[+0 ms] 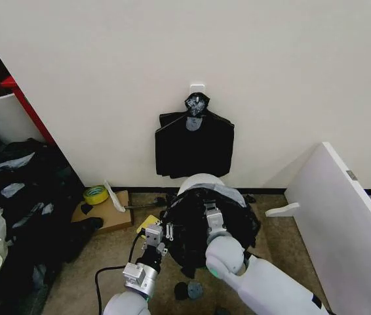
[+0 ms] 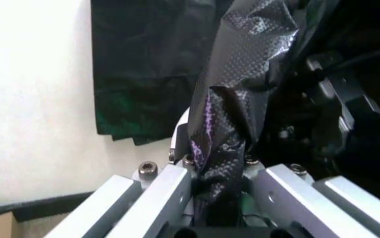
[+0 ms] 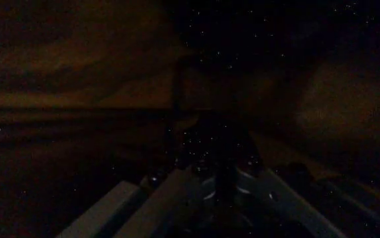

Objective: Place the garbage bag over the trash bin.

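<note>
Black and crinkly, the garbage bag [image 1: 198,220] sits draped over the trash bin [image 1: 202,183], which stands on the floor right by the wall; only a bit of the bin's white rim peeks out at the back, so the bag looks mostly on already.

The left gripper [image 1: 161,231] is at the bag's near left side; in the left wrist view its jaws are pinched tight on a twisted strip of the garbage bag [image 2: 233,119], most likely so it can tug that edge out and down over the rim; the white rim [image 2: 181,124] shows just behind the strip.

The right gripper [image 1: 213,217] is pushed into the bag from the top, maybe to spread the plastic open; its wrist view is very dark, but its jaws are closed.

Hanging on the wall above the bin is a flat black bundle [image 1: 195,144] on a hook; it is not touched. A roll of yellow tape [image 1: 96,194] lies on a cardboard box well off to the left.
</note>
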